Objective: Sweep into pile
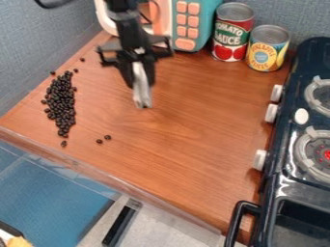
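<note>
Near the upper middle of the counter, the black gripper (140, 83) hangs down from the top edge, shut on a narrow whitish object (142, 98). What kind of object this is, I cannot tell. The lower end of it is close to the wooden surface. To the left lies a long, narrow cluster of small black beans (61, 102), apart from the gripper and the whitish object. A few beans lie loose around the cluster. Two more (103, 139) rest to its lower right, nearer the counter's front edge.
A teal and orange toy microwave (195, 24) stands behind the gripper. Right of it are a red can (230, 34) and a yellow can (266, 49). A dark toy stove (283, 188) lines the right side. The wooden counter (174, 144) has a clear raised strip along its front edge.
</note>
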`<state>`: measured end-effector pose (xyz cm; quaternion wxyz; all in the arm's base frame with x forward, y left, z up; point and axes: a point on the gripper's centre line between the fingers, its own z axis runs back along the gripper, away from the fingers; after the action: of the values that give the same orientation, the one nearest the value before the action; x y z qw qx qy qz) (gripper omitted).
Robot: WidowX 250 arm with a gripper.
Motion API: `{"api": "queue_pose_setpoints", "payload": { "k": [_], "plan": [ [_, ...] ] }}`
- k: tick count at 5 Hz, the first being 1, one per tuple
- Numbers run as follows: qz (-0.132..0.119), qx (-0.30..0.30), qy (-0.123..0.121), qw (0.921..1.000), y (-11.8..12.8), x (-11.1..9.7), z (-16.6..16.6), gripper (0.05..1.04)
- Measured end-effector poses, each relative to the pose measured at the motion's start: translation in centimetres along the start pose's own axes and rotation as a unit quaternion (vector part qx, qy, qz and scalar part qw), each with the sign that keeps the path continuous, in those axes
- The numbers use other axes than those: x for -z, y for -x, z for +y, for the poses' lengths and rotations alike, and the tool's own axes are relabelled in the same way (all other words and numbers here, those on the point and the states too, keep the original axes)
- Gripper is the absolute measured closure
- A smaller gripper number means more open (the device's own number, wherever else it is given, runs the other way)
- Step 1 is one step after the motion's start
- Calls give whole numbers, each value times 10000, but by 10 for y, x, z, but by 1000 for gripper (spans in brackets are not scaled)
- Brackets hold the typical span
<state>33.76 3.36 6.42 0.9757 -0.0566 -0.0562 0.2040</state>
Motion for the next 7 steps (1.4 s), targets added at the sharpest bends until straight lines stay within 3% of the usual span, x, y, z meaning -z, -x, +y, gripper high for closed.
{"api": "queue_pose_setpoints", "payload": {
  "k": [1, 2, 3, 4, 6, 7],
  "plan": [
    [105, 1208, -471, 9915, 21, 22, -16, 709],
    [227, 2002, -839, 9759, 50, 43, -15, 709],
    [252, 2698, -1202, 9550, 74, 42, -15, 709],
    [281, 2963, -1328, 9454, 86, 38, -3, 709],
    [-5, 2772, -1445, 9499, 86, 29, 42, 709],
    [-143, 2534, -1432, 9566, 76, 30, 59, 709]
  ]
}}
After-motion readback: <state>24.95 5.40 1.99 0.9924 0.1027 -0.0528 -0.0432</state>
